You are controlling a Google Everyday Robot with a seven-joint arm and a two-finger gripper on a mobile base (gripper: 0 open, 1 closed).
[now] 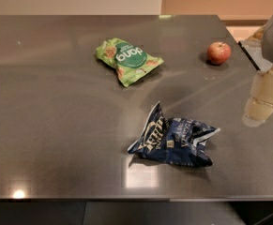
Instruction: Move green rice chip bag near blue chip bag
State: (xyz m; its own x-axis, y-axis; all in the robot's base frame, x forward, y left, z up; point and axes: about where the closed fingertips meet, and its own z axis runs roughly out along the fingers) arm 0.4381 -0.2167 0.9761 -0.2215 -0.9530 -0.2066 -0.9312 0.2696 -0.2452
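Observation:
The green rice chip bag [128, 60] lies flat on the dark grey table [56, 102], toward the back centre, its dark green oval logo facing up. The blue chip bag [174, 138] lies wrinkled nearer the front, right of centre, a clear gap in front of the green bag. My gripper [263, 100] hangs at the right edge of the view, above the table's right side, to the right of the blue bag and well away from the green bag. It holds nothing that I can see.
A red apple [219, 52] sits at the back right of the table, right of the green bag. The table's right edge runs just past the apple. A pale wall stands behind the table.

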